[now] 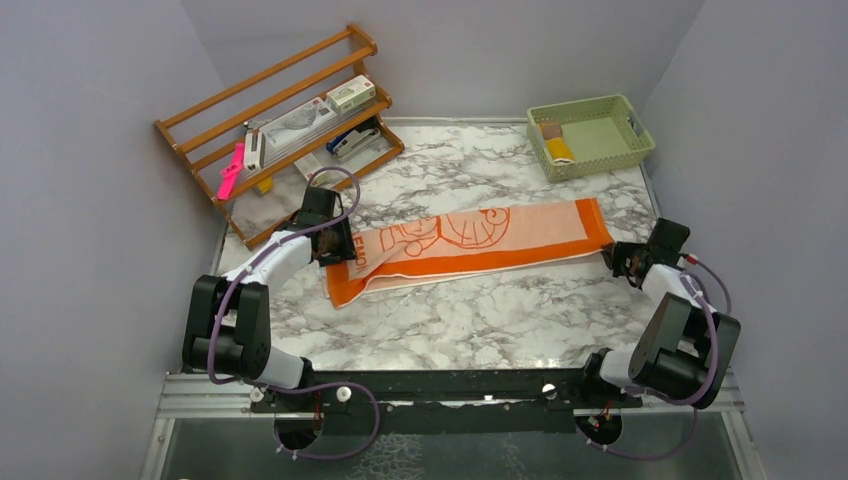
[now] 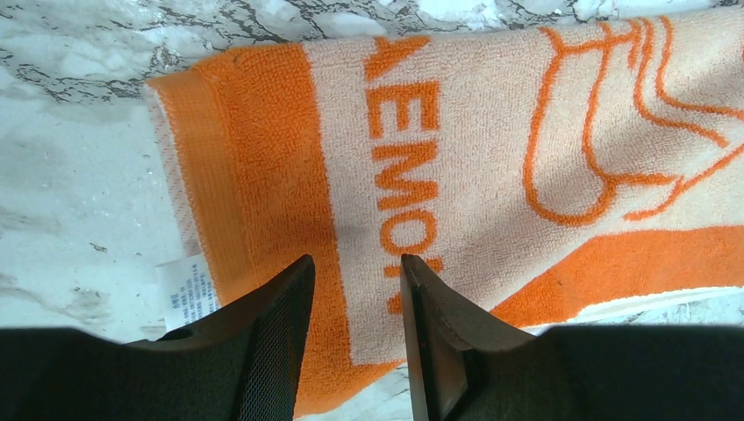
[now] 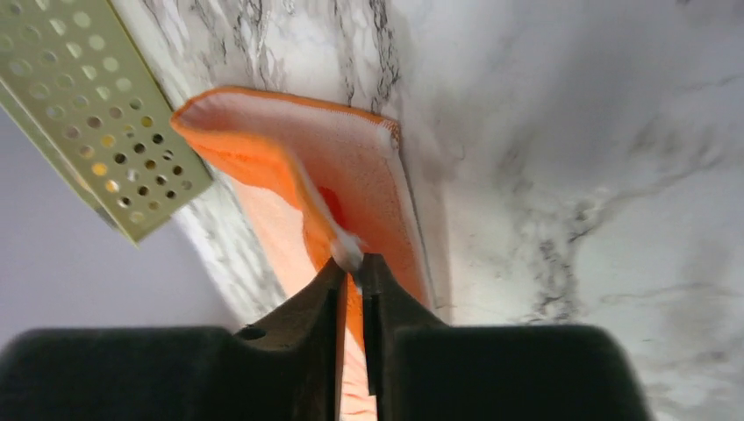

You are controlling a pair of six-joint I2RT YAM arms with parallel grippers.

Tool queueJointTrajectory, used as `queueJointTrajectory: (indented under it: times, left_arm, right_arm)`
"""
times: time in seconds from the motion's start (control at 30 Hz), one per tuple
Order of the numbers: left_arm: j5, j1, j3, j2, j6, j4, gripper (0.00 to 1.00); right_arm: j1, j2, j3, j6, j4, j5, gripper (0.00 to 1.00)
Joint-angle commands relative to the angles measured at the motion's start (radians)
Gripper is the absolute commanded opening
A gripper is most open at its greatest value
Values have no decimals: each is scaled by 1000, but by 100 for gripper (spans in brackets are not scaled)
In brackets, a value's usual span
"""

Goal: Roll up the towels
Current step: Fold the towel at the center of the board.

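Note:
The orange and pale peach towel (image 1: 480,240) lies stretched out flat across the marble table, its print facing up. My left gripper (image 1: 333,243) hovers over its left end, jaws open (image 2: 354,260), with the lettered cloth (image 2: 491,149) showing between the fingers. My right gripper (image 1: 620,262) is at the towel's right end and is slightly open around the folded edge of the cloth (image 3: 351,167), which lifts a little there. A mustard-yellow towel (image 1: 557,150) lies rolled in the green basket.
A green perforated basket (image 1: 610,160) stands at the back right, close to the towel's right end (image 3: 105,132). A wooden rack (image 1: 200,110) with boxes and small tools stands at the back left. A white care label (image 2: 184,294) sticks out of the towel's left end.

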Motion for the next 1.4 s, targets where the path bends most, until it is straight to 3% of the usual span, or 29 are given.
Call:
queueJointTrajectory:
  times: [0.0,0.1,0.17,0.23,0.47,0.7,1.0,1.07,1.23,1.37]
  left_arm:
    - [28,12,5,11,19,4,44]
    - [31,44,25,9,40,-15,44]
    - [30,88,40,5,63,-35,44]
    - [47,157,51,2,86,-55,46]
    - [190,288,57,32,180,-32,54]
    - [332,295,49,58,200,5,43]
    - [358,295,107,176,216,12,37]
    - [356,294,132,209,218,3,32]
    - [338,294,187,219,211,-20,3]
    - [310,298,234,220,213,-50,0]
  right_arm:
    - [-38,-56,5,-132,-69,32,29]
    - [-41,-51,47,-227,-122,45,70]
    - [-40,-44,80,-312,-136,43,83]
    - [-41,-41,114,-384,-145,28,87]
    - [-39,-106,119,-515,-90,-76,89]
    - [-35,-151,53,-549,-10,-160,89]
    - [-35,-144,46,-573,3,-189,89]
    - [-35,-142,47,-576,5,-190,89]
    - [-34,-135,48,-584,12,-193,89]
    - [-35,-128,38,-589,34,-206,88]
